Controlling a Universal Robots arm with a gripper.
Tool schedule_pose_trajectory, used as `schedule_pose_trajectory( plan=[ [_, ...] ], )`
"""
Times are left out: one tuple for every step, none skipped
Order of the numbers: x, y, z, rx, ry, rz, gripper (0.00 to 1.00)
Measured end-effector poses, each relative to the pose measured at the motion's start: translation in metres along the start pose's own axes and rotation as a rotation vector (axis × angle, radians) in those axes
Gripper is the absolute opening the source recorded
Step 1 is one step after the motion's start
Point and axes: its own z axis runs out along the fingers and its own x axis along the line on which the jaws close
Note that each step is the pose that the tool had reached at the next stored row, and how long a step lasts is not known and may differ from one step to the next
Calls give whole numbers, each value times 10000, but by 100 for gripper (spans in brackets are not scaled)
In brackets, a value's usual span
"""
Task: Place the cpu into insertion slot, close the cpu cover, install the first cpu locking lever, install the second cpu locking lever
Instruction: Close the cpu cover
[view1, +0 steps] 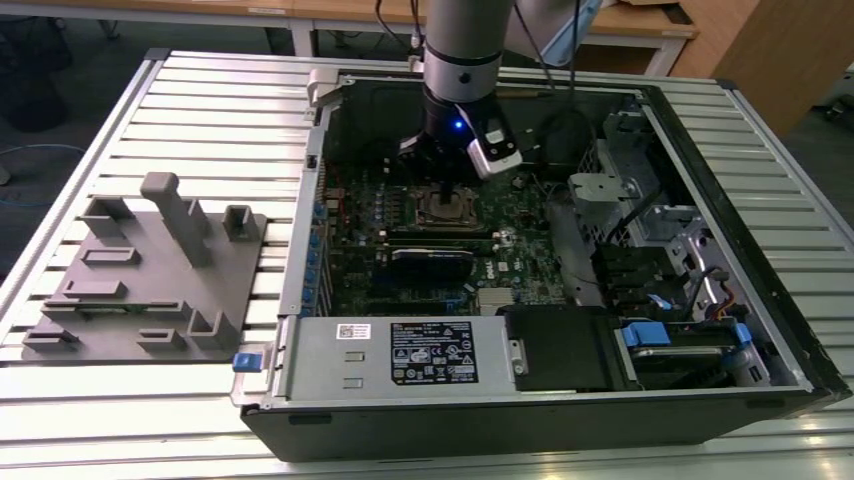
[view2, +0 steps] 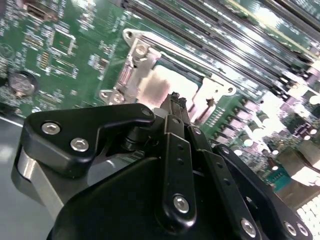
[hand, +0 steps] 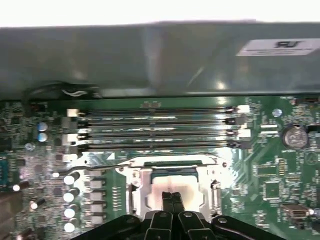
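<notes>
silvery cpu cover (hand: 141, 194) down over cpu (hand: 170, 182), closed gripper (hand: 172, 199) just above

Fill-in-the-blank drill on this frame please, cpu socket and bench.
1. The gripper has its jaws ___.
2. The cpu cover frames the ___.
3. The grey fixture lies at the exterior view's ___ of the computer case.
Missing: shut; cpu; left.
</notes>
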Motion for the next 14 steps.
schedule_pose_trajectory(
  plan=[
    [-2, 0, 0, -3, 0, 0, 10],
    [-2, -1, 0, -58, 2, 1, 10],
    [-2, -1, 0, -180, 9, 6, 10],
    [-2, -1, 0, -285, 14, 9, 10],
    [-2, -2, -1, -309, 16, 10, 10],
    [-2, -3, 0, -314, 15, 11, 10],
    [-3, -7, 0, -316, 14, 10, 10],
    [-3, -11, 0, -315, 15, 10, 10],
    [-3, -15, 0, -315, 16, 11, 10],
    [-3, -21, 0, -312, 15, 18, 10],
    [-4, -29, 1, -312, 14, 26, 10],
    [-4, -42, 3, -312, 13, 34, 10],
    [-5, -56, 5, -312, 13, 39, 10],
    [-5, -67, 5, -311, 14, 43, 10]
  ],
)
